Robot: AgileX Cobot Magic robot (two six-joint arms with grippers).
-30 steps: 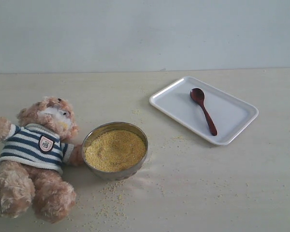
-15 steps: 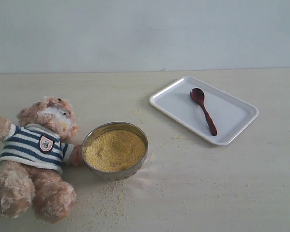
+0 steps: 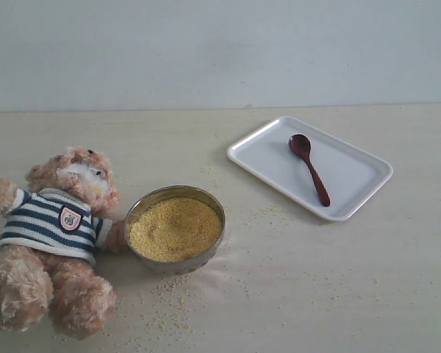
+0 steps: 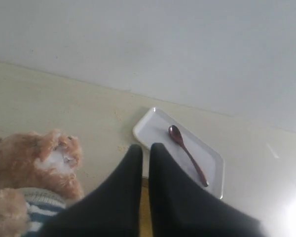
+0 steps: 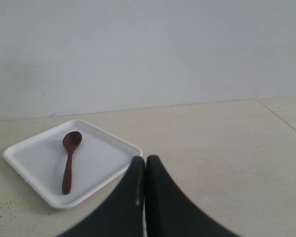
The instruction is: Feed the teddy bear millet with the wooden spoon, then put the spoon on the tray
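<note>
The teddy bear [image 3: 55, 235] lies on its back at the left of the pale table [image 3: 316, 294], legs toward the camera, its striped shirt and shield badge facing up. One arm reaches out to the metal bowl [image 3: 173, 265] just beside it and appears to touch the bowl's side. The millet [image 3: 175, 228] fills that bowl almost to the rim. Loose grains [image 3: 169, 301] are scattered over the table in front of the bowl, and more lie between bowl and tray.

The white tray [image 3: 356, 180] sits well apart from the bear, at the right and farther back, turned at an angle to the table edge. The wooden spoon [image 3: 309, 168] lies flat inside it – bowl end toward the grey wall [image 3: 220, 51], handle pointing down toward the tray's near rim.

The left claw [image 4: 144, 148] is held up in front of the bear and the bowl; its dark fingers are drawn together with only a thin slit between them, gripping nothing. The right claw [image 5: 142, 160] hovers well short of the tray, fingers pressed tight against each other – empty as well.
</note>
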